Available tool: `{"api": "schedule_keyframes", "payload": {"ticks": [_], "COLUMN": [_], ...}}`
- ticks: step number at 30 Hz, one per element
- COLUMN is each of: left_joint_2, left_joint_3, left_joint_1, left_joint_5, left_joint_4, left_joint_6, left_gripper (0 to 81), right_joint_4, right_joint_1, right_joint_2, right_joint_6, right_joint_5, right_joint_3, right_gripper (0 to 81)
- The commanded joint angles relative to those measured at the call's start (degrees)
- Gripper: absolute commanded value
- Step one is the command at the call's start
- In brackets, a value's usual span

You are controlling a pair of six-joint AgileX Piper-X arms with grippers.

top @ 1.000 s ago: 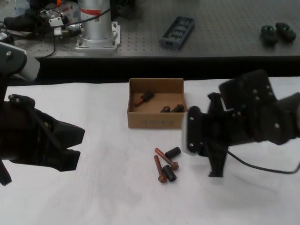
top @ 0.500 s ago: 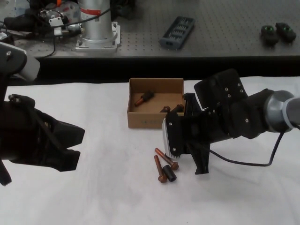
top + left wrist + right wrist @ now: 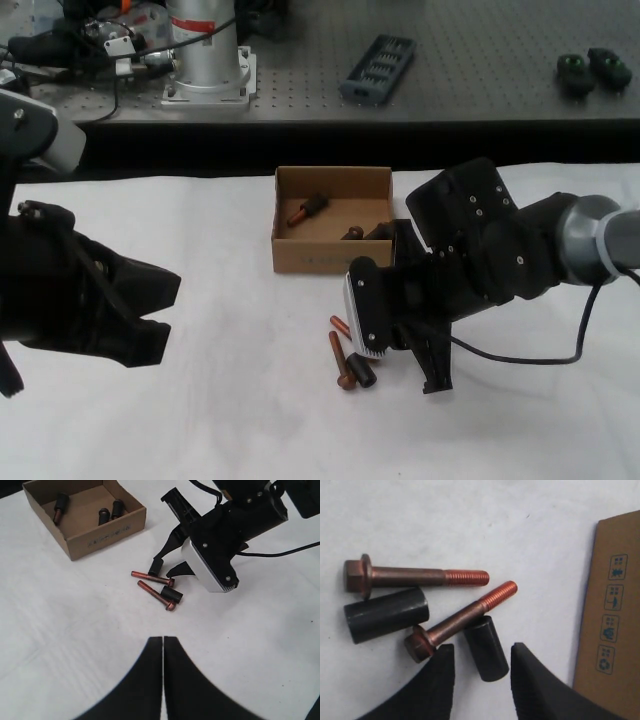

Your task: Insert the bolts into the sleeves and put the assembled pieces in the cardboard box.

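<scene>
From behind, the open brown cardboard box (image 3: 330, 262) sits mid-bench on the white sheet (image 3: 230, 400), with three sleeved bolts (image 3: 310, 208) inside.

Left wrist view: the left gripper (image 3: 163, 645) is pressed closed and empty. The right gripper (image 3: 165, 571) hangs over two loose copper hex bolts (image 3: 156, 595).

Right wrist view: its fingers (image 3: 432, 685) stand apart either side of a black cylindrical sleeve (image 3: 486, 647), gripping nothing.

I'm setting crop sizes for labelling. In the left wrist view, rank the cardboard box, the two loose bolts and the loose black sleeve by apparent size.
1. cardboard box: largest, though farthest from the camera.
2. bolt nearer the box and other bolt: look alike, so unranked.
3. black sleeve: smallest.
</scene>
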Motion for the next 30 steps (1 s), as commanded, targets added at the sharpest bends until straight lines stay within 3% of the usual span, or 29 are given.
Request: {"api": "schedule_keyframes", "payload": {"ticks": [1, 19, 30], "left_joint_2": [-0.3, -0.3, -0.3], "left_joint_3": [0.1, 0.1, 0.1], "left_joint_1": [-0.2, -0.2, -0.2], "left_joint_5": [0.2, 0.2, 0.2], "left_joint_4": [-0.4, -0.4, -0.4], "left_joint_6": [1.0, 1.0, 1.0], "left_gripper": [0.6, 0.6, 0.6], "right_joint_4": [0.4, 0.4, 0.4], "right_joint_1": [0.0, -1.1, -2.6], "right_joint_2": [0.1, 2.6, 2.7], "right_joint_6": [-1.8, -8.9, -9.2], "right_joint_5": [-1.1, -0.4, -1.8], "right_joint_3": [-0.7, -0.7, -0.7], "right_gripper": [28.6, 28.6, 28.6]}}
